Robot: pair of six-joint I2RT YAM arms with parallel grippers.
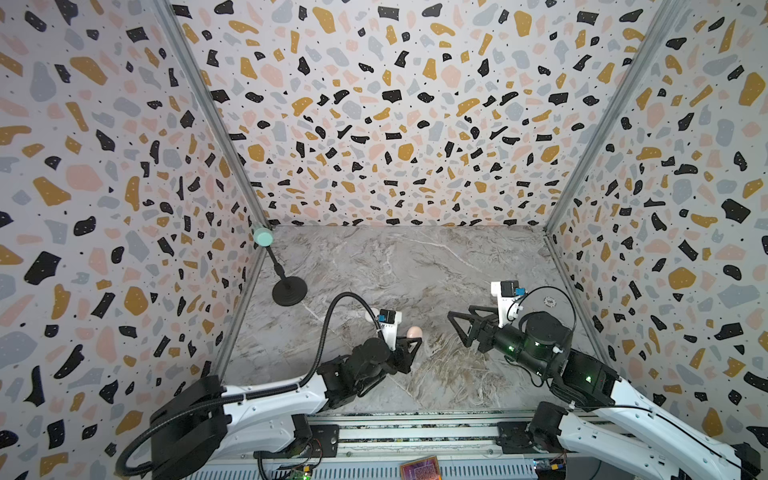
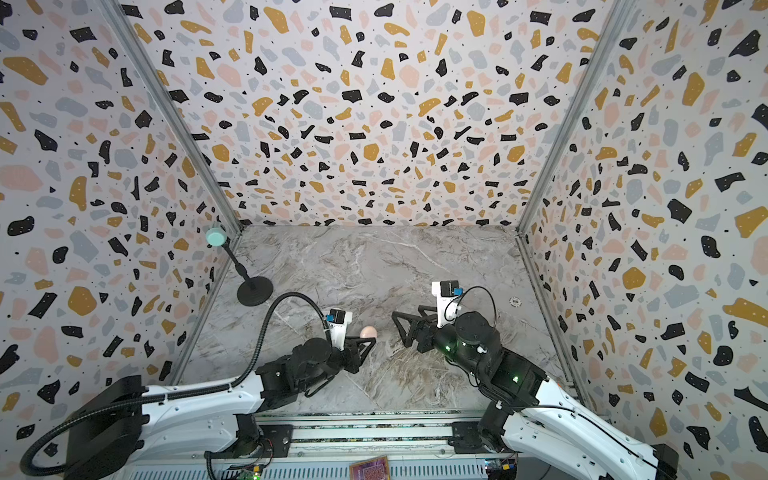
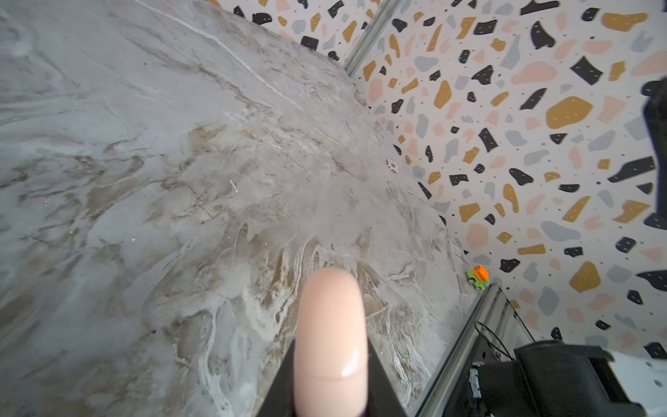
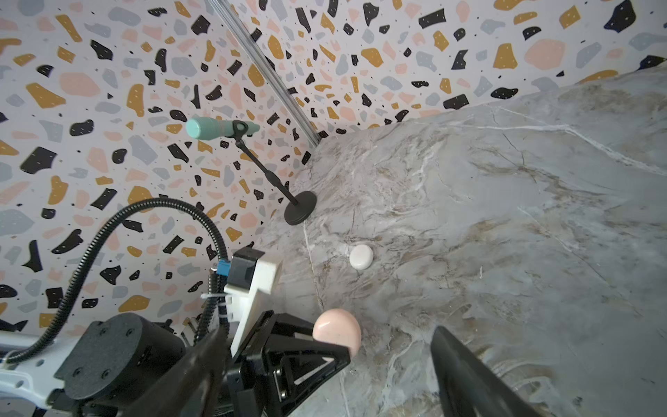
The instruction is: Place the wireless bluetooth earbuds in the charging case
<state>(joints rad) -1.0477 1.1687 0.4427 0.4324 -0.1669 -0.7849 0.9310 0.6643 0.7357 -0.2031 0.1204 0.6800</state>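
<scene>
Two black pincers are seen over the grey marbled worktop. At about 10 o'clock on it, a black round-based stand carrying a mint-green microphone is set by the left wall. Toward 7 o'clock, the left pincer is pressed onto a pale pink rounded plastic charging case. The case is pinched edge-on and held clear of the worktop, with its lid shut. A white round plastic case is laid flat on the worktop at roughly 10 o'clock from the pink one, apart from it. At 3 o'clock from the pink case, the right pincer is spread wide and grips nothing. A small round patterned token is found at 2 o'clock from it, near the right wall.
</scene>
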